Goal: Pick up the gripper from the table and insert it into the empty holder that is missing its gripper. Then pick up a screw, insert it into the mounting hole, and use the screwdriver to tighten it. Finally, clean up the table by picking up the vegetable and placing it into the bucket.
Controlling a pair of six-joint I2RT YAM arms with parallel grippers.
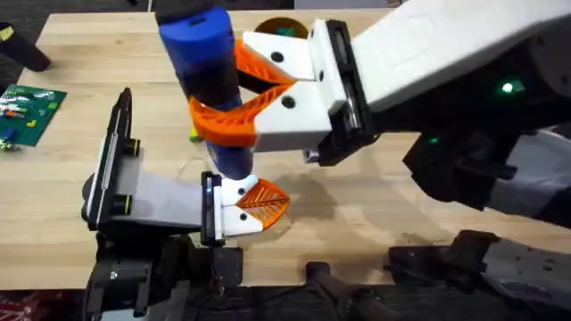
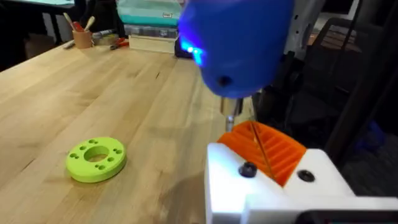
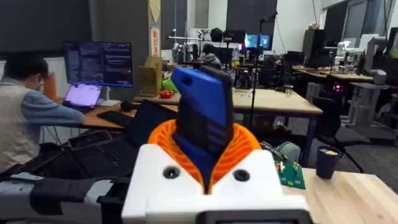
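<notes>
My right gripper [image 1: 216, 89] [image 3: 202, 158] reaches across the table [image 1: 375, 209] from the right. It is shut on the blue screwdriver [image 1: 203, 45] [image 3: 202, 106], held upright between its orange pads. The metal tip [image 2: 231, 117] points down just over my left gripper [image 1: 266, 203] [image 2: 268, 148], whose orange pads are pressed together low over the table; I see nothing between them. A small light glows on the screwdriver body [image 2: 239, 43]. The bucket [image 1: 284, 28] peeks out at the far edge behind the right gripper. No loose gripper or empty holder is in view; screws show on my left gripper, and something green shows in the bucket.
A round green disc with holes [image 2: 96, 158] lies flat on the table beside my left gripper. A green circuit board [image 1: 31, 111] sits at the far left edge, with a black object [image 1: 22, 49] beyond it. The right arm spans the table's right half.
</notes>
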